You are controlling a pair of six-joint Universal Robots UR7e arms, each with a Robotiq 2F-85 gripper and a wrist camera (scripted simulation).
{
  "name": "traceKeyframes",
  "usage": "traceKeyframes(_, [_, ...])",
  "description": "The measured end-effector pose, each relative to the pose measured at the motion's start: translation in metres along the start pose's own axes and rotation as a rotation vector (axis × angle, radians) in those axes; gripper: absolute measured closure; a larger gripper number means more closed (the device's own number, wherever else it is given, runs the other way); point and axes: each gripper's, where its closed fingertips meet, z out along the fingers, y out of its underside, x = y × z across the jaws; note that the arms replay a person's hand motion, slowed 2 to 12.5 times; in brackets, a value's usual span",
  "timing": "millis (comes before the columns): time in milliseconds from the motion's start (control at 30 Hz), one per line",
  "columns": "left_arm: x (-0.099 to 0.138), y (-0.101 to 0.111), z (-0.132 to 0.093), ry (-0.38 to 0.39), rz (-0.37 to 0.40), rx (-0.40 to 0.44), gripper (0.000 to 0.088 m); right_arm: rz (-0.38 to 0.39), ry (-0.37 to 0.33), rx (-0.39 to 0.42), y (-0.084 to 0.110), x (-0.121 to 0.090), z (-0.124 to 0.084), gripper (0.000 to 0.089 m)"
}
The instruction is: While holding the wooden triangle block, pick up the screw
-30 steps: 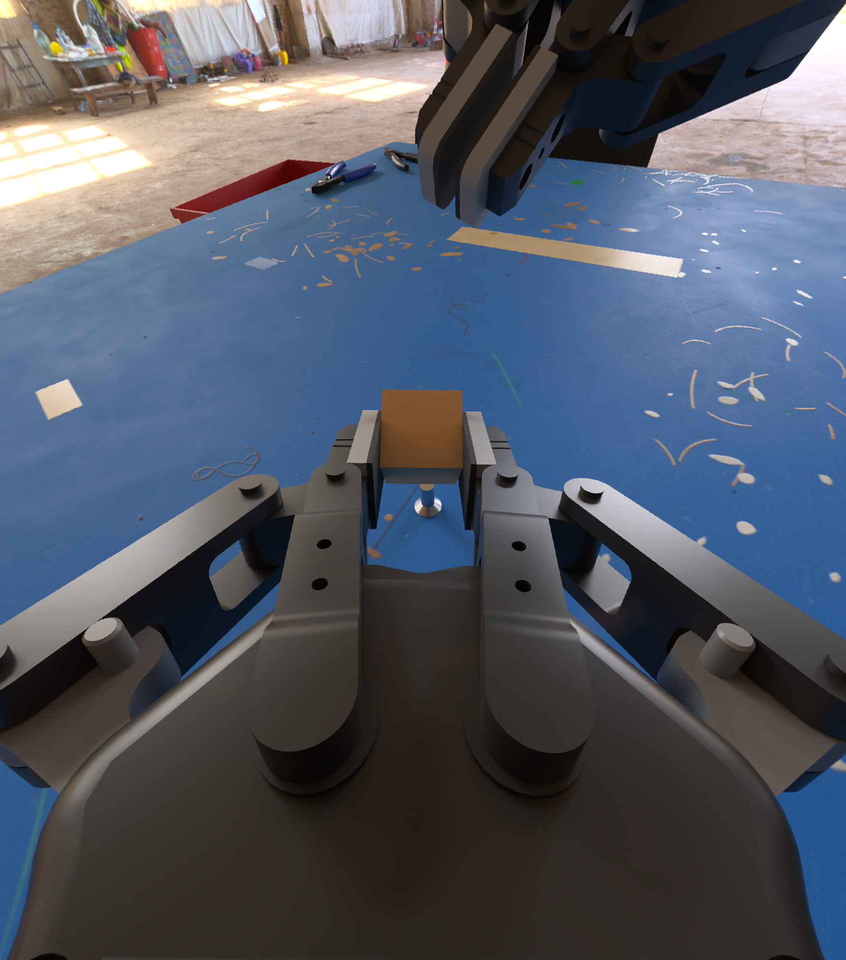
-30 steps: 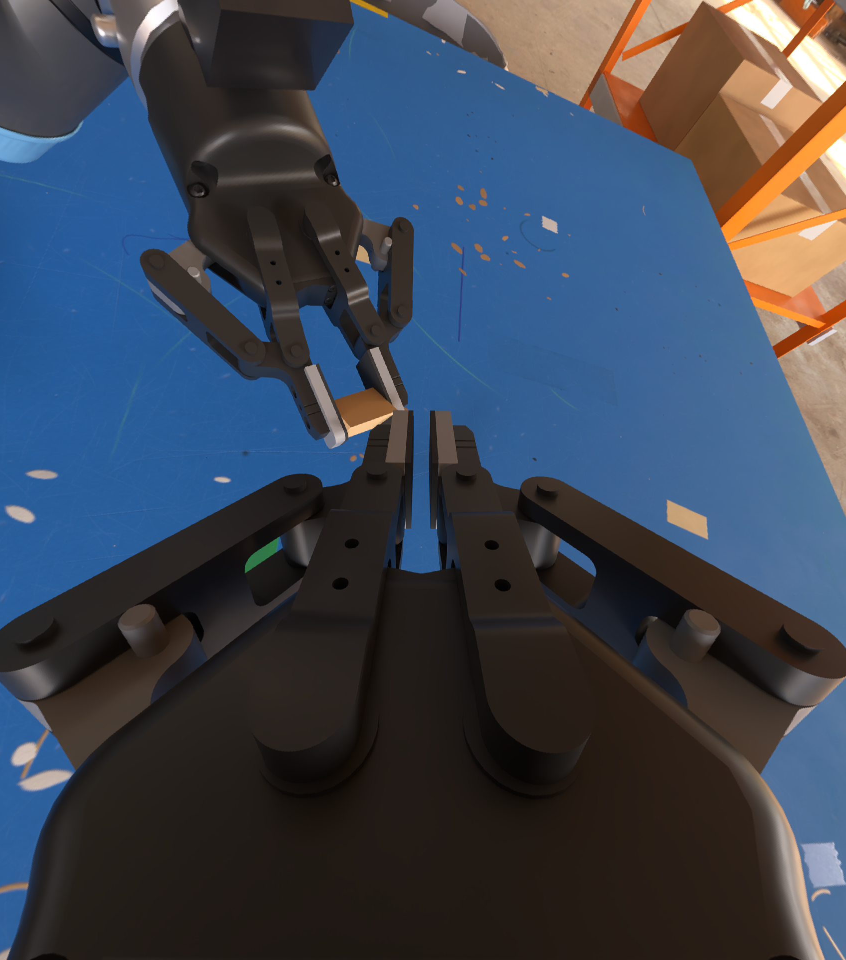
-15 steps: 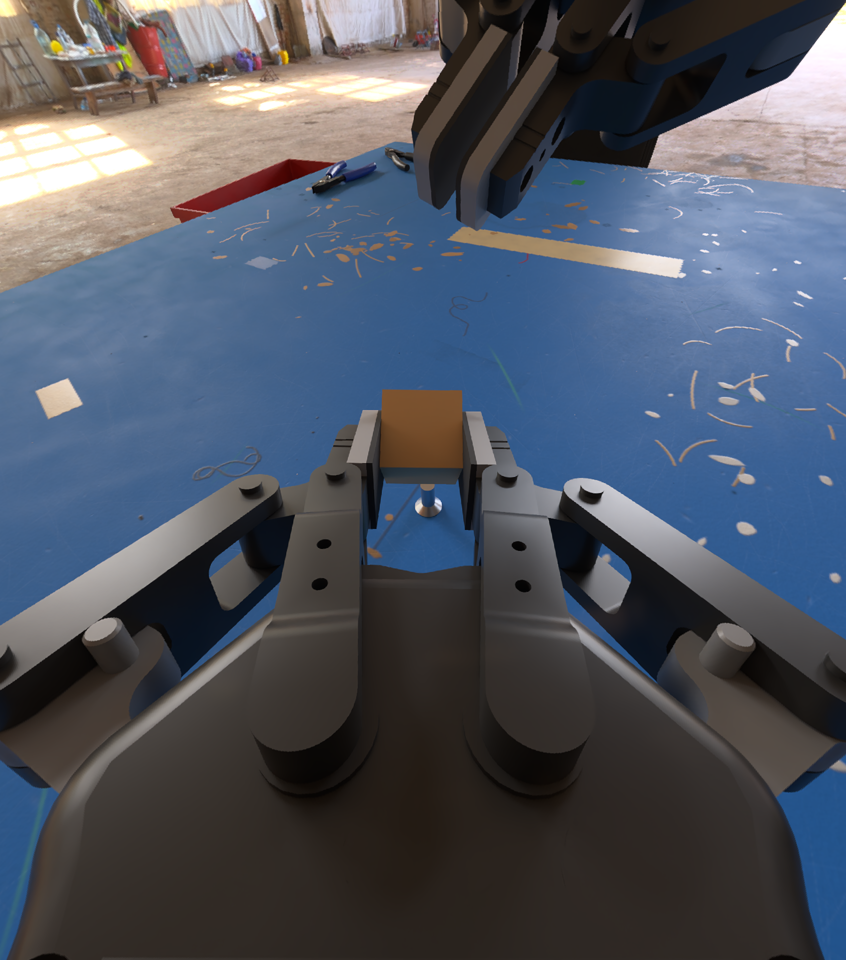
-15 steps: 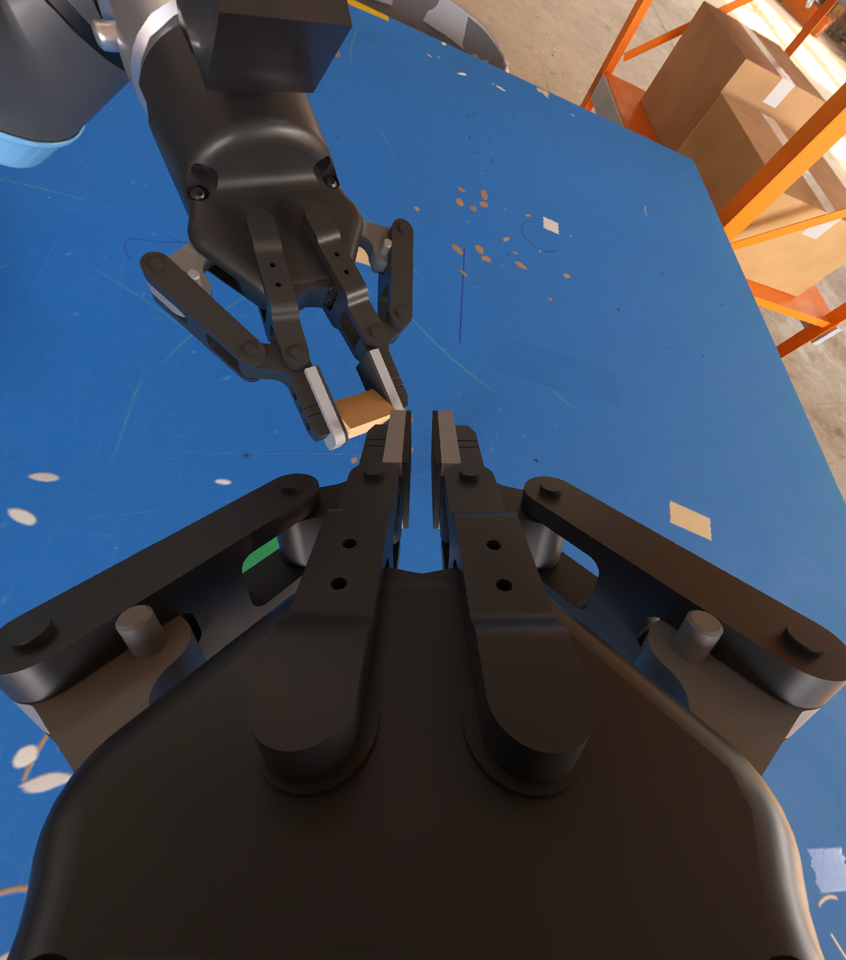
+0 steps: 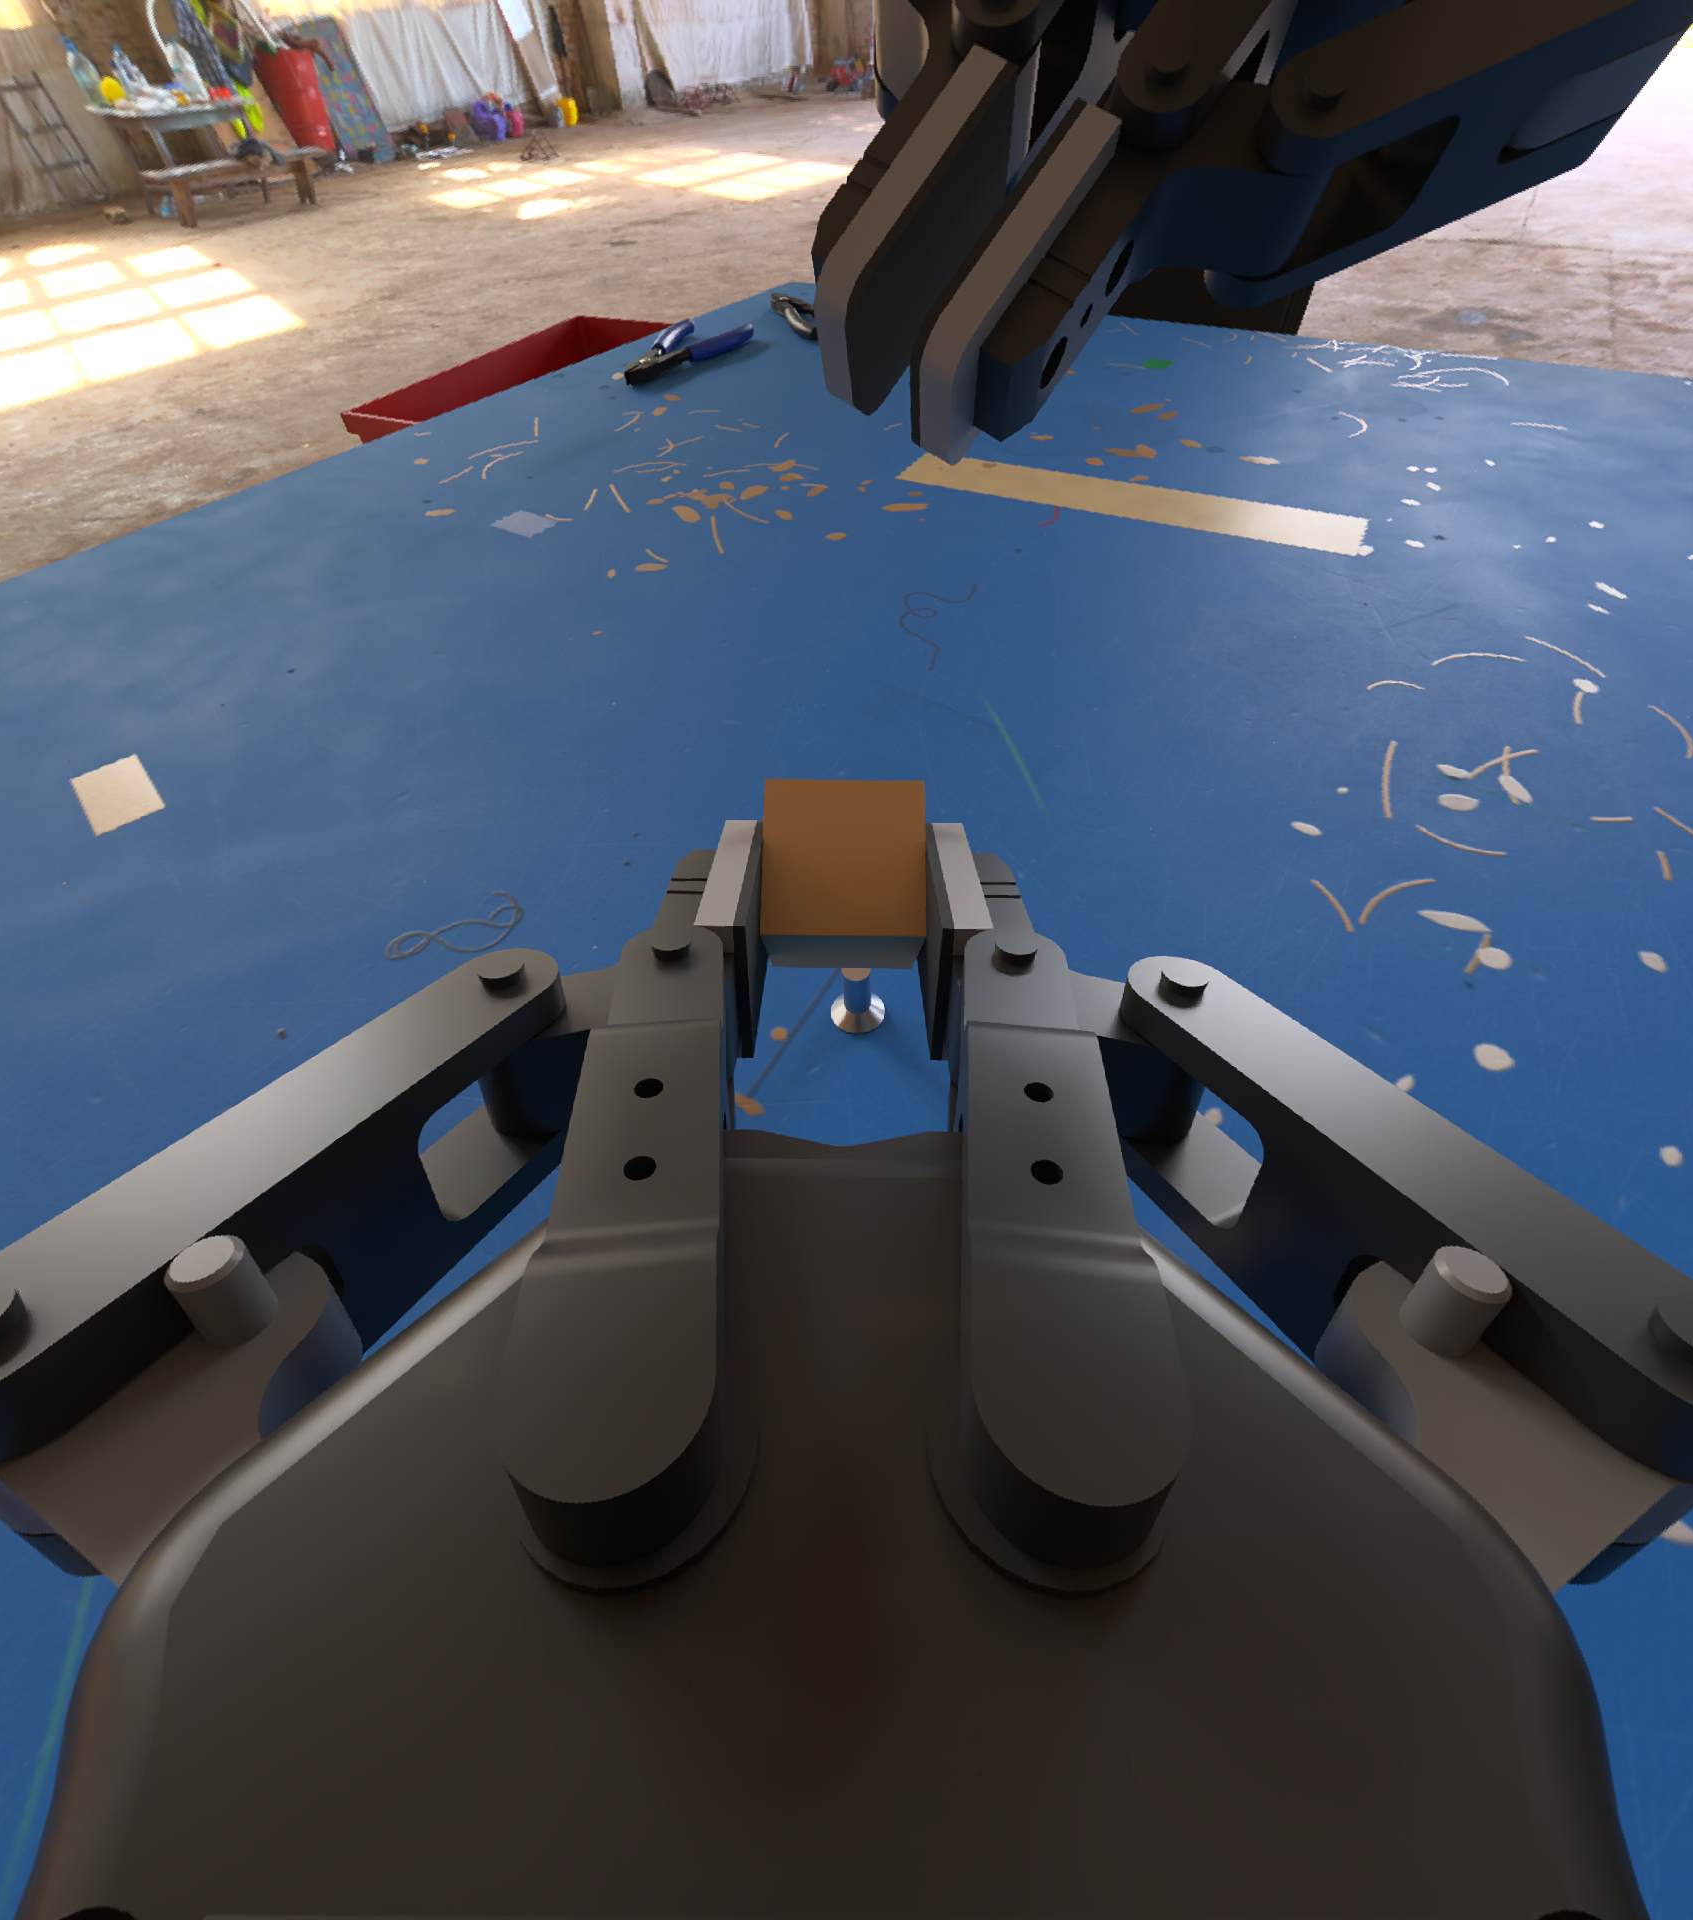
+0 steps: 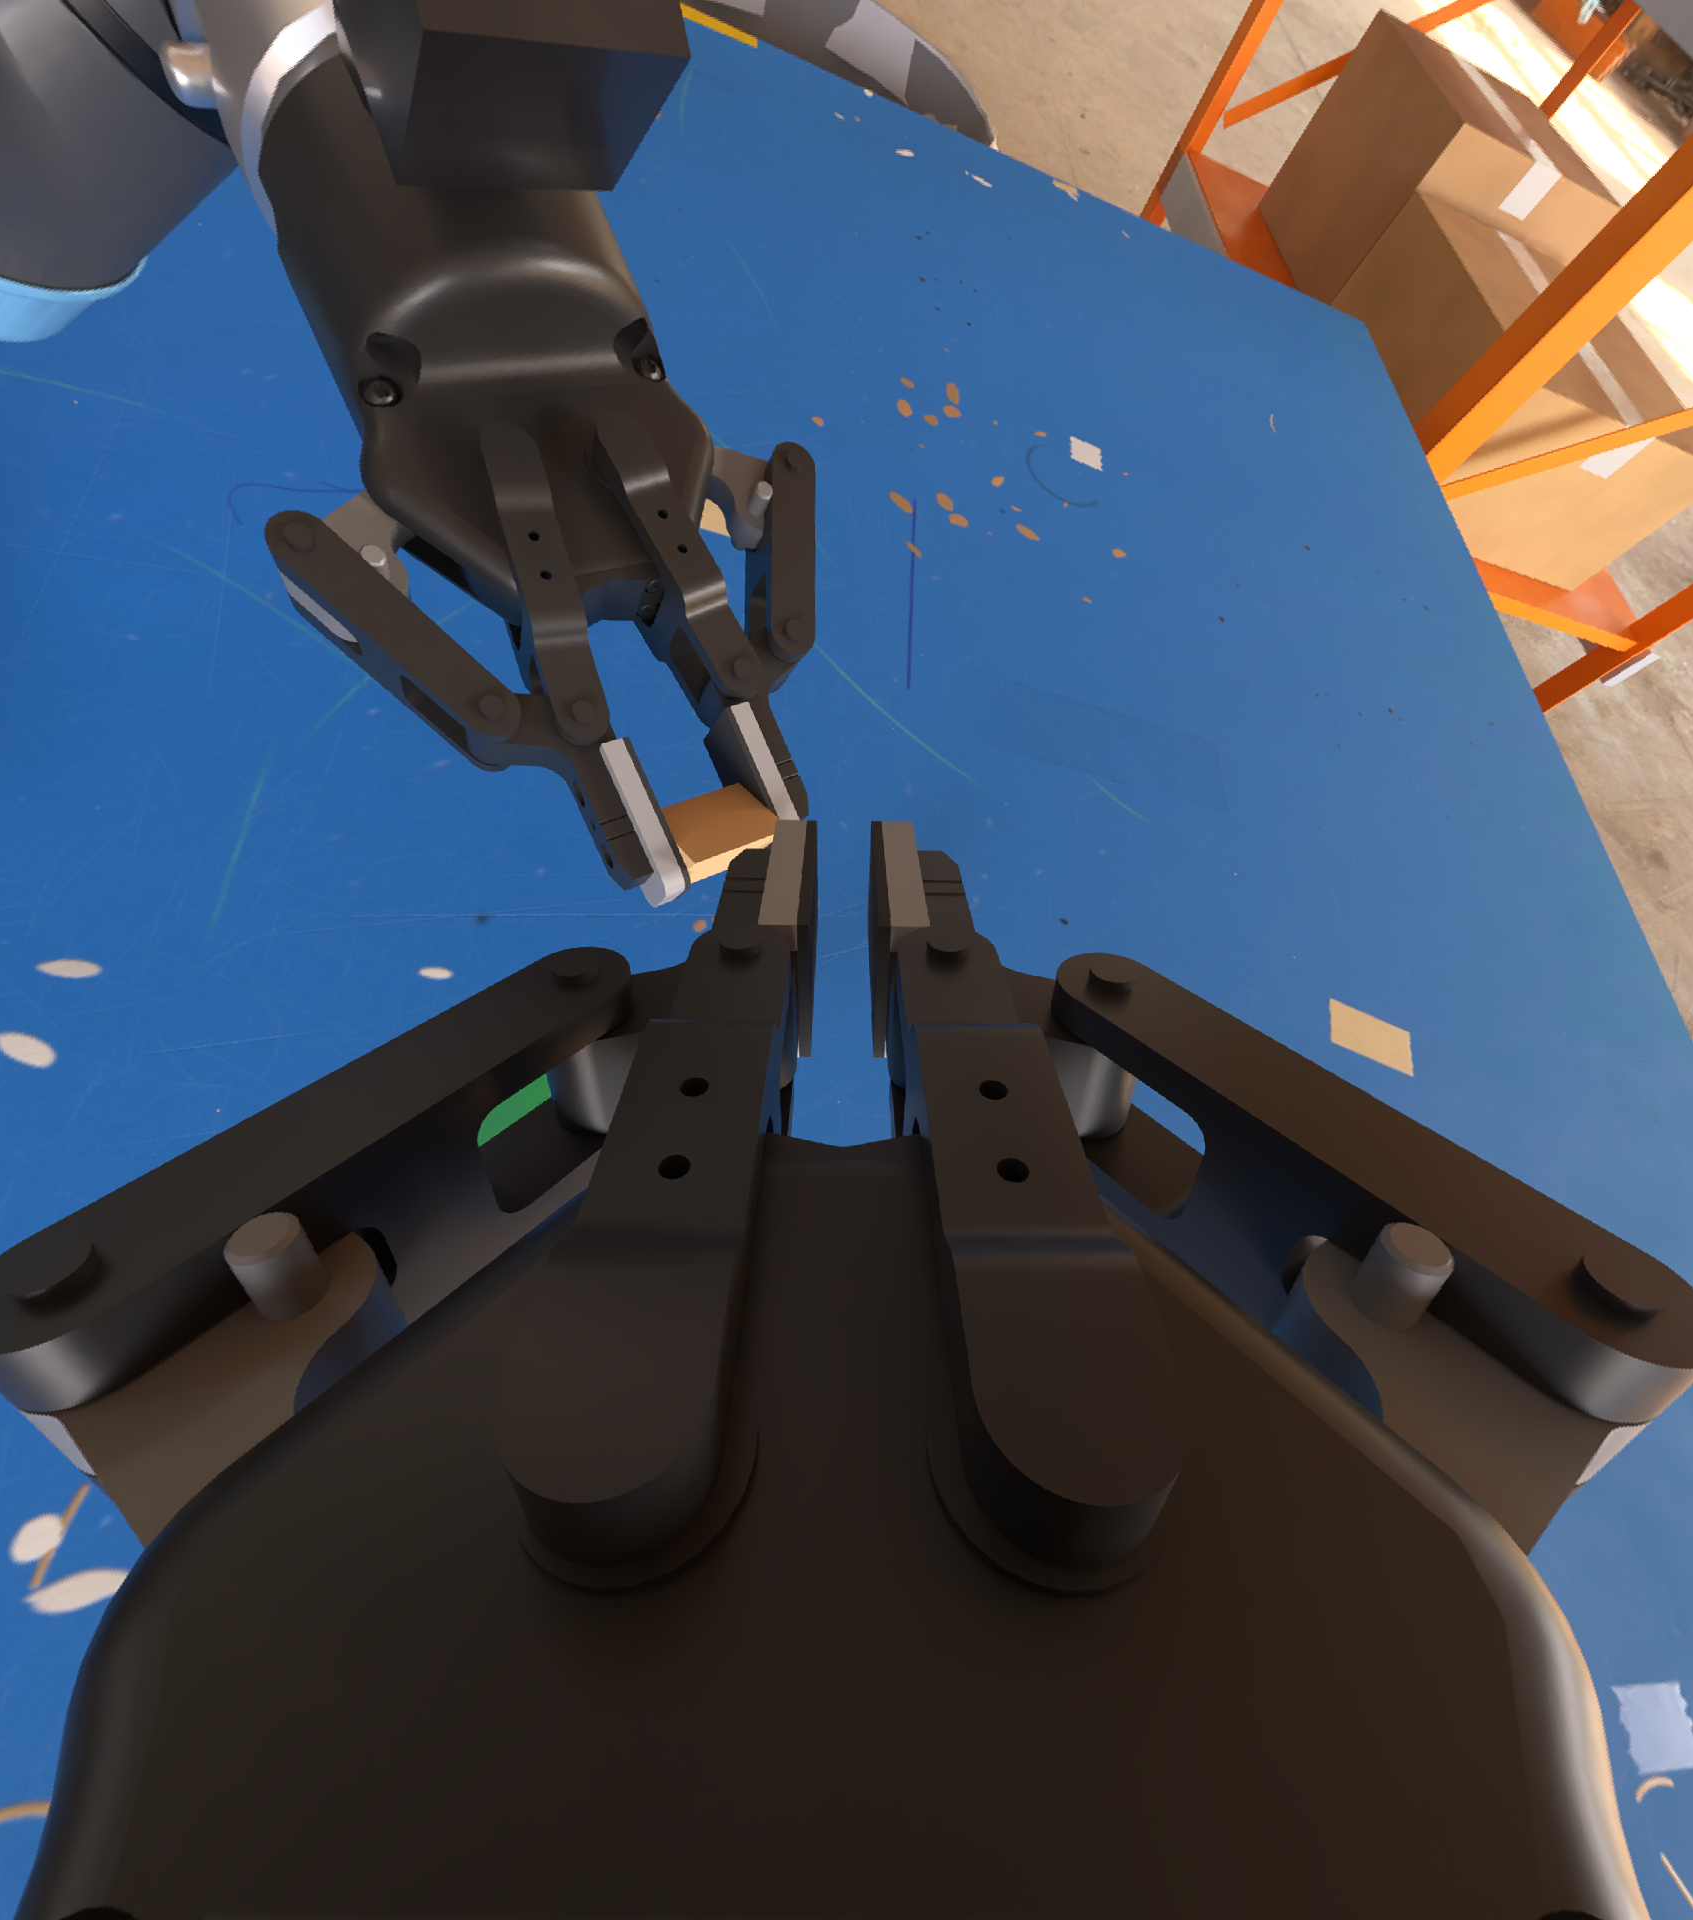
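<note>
In the left wrist view my left gripper [image 5: 844,883] is shut on the wooden triangle block [image 5: 842,857] and holds it above the blue table [image 5: 406,727]. The small silver screw [image 5: 857,1006] stands head-down on the table right under the block. My right gripper [image 5: 909,421] hangs higher up beyond it. In the right wrist view my right gripper [image 6: 842,873] is empty, its fingers a narrow gap apart, just right of the left gripper [image 6: 726,844] and the block [image 6: 712,831]. The screw is hidden in this view.
A red bin [image 5: 509,374] and blue-handled pliers [image 5: 686,348] lie at the table's far left edge. A tan tape strip [image 5: 1133,504] and wood shavings [image 5: 717,488] mark the surface. An orange rack [image 6: 1590,239] with cardboard boxes [image 6: 1424,177] stands off the table's right side.
My right gripper's fingers have parted slightly and it has drifted a little. My left gripper, the block and the screw have not moved.
</note>
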Motion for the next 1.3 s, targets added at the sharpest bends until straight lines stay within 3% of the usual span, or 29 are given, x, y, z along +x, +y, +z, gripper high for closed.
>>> traceKeyframes(667, [0.003, -0.0005, 0.0014, 0.009, 0.009, -0.001, 0.0629, -0.007, -0.002, -0.015, 0.0027, -0.0019, 0.002, 0.077])
traceKeyframes(1300, [0.0012, 0.0003, 0.0014, 0.002, 0.004, -0.005, 0.0629, -0.015, -0.003, -0.002, 0.0014, -0.0032, 0.0009, 0.0809])
